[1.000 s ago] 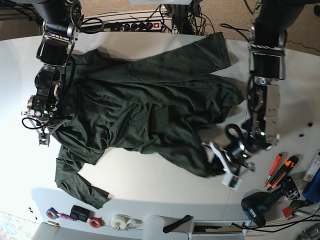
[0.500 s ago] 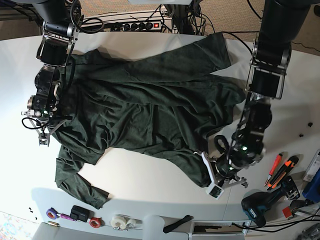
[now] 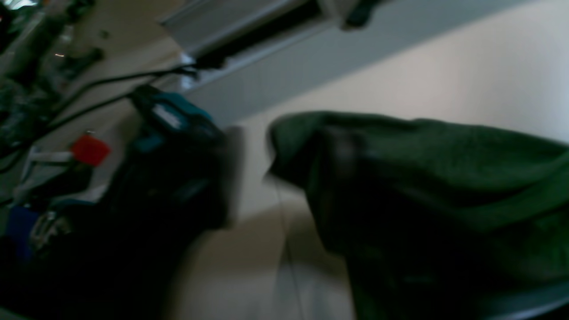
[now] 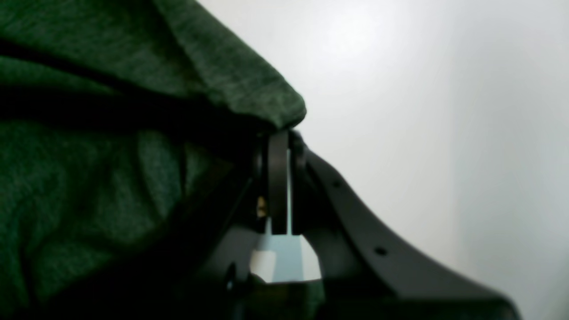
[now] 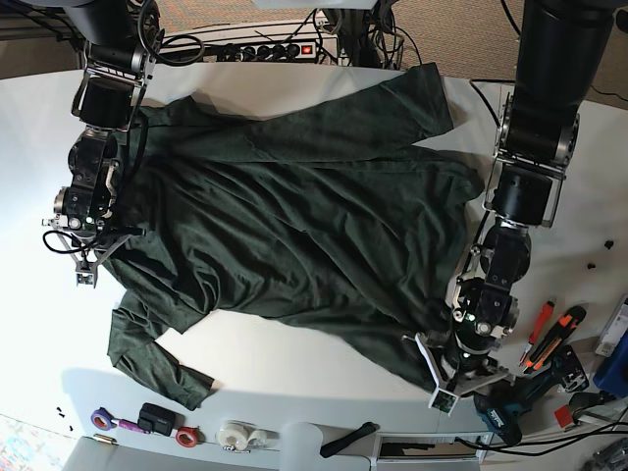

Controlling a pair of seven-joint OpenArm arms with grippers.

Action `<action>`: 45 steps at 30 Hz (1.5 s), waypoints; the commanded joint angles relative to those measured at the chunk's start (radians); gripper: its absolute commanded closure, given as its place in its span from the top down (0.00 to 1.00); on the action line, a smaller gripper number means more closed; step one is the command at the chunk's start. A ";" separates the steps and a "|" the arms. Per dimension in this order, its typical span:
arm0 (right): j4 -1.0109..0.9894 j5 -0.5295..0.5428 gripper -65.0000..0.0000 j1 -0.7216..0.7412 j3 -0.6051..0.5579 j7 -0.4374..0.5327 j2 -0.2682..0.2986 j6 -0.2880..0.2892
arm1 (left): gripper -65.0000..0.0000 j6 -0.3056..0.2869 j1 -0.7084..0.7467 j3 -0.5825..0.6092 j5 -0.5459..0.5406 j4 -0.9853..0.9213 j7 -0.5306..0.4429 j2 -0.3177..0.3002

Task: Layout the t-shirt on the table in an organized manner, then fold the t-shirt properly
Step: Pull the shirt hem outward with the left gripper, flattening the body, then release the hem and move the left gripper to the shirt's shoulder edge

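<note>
Looking down from the base view, we find the t-shirt [image 5: 294, 235] spread across the table [image 5: 294, 358], dark green, wrinkled, one long sleeve [image 5: 412, 98] reaching toward the far edge and another [image 5: 157, 358] trailing toward the near edge.

We note the right gripper [image 5: 86, 257] at the shirt's side, low on the cloth. In the right wrist view its jaws sit pressed together with a fold of t-shirt [image 4: 111, 133] pinched at their tips; bare white table [image 4: 422, 111] lies beyond.

We note the left gripper [image 5: 453, 378] at the near corner of the hem, just off the fabric edge. The left wrist view is blurred: green cloth [image 3: 422, 178] bulks to one side over pale tabletop [image 3: 444, 80], and we cannot tell from it how the jaws stand or whether they touch the hem.

Beside that arm lie a teal drill [image 5: 510, 402] and orange-handled cutters [image 5: 549, 334]. Tape rolls [image 5: 235, 435] line the near edge.
</note>
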 commanded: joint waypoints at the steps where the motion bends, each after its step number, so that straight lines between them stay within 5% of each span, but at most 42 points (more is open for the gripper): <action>1: 0.013 0.002 0.00 0.019 0.002 0.000 0.012 -0.003 | 0.64 0.027 -0.040 -0.004 -0.001 0.016 -0.022 -0.005; 3: 0.013 0.002 0.00 0.019 0.002 0.000 0.012 -0.003 | 0.64 0.068 -0.040 -0.004 -0.009 0.016 -0.006 -0.006; 6: 0.013 0.002 0.00 0.019 0.002 0.005 0.012 -0.004 | 0.64 0.045 -0.040 -0.004 -0.051 0.017 0.039 -0.019; 11: 0.013 0.002 0.00 0.021 0.002 0.040 0.013 -0.007 | 0.53 -0.233 -0.026 -0.007 -0.246 0.025 0.106 -0.070; 14: 0.013 0.015 0.00 0.028 0.002 0.032 0.016 -0.006 | 0.51 -0.338 0.015 -0.008 -0.342 0.051 0.107 -0.101; 15: 0.013 0.026 0.04 0.030 0.002 0.031 0.018 -0.003 | 0.51 -0.361 0.031 -0.009 -0.365 0.061 0.107 -0.108; 18: 0.013 0.032 0.42 0.031 0.002 0.034 0.018 0.016 | 0.51 -0.388 0.073 -0.009 -0.407 0.079 0.107 -0.127; 20: 0.014 0.027 0.50 0.031 0.002 0.047 0.018 0.014 | 0.51 -0.393 0.092 -0.011 -0.411 0.084 0.111 -0.130; 24: 0.027 -0.009 0.50 0.034 0.002 0.098 0.026 -0.015 | 0.51 -0.453 0.121 -0.076 -0.469 0.089 0.116 -0.133; 32: 0.191 -0.005 0.50 0.047 0.004 0.106 0.079 -0.077 | 0.51 -0.649 0.128 -0.372 -0.760 0.093 0.269 -0.162; 36: 0.275 0.077 0.44 0.047 0.004 0.068 0.091 -0.057 | 0.50 -0.665 0.129 -0.462 -0.865 0.093 0.328 -0.220; 40: 0.298 0.213 0.00 0.043 0.004 -0.023 0.089 0.046 | 0.29 -0.665 0.130 -0.506 -0.967 0.093 0.433 -0.284; 43: 0.306 0.250 0.00 0.015 0.004 -0.032 0.089 0.050 | 0.04 -0.665 0.143 -0.504 -1.026 0.093 0.562 -0.322; 45: 0.334 0.253 0.00 -0.020 0.005 -0.043 0.089 0.050 | 0.00 -0.665 0.171 -0.504 -1.081 0.093 0.640 -0.341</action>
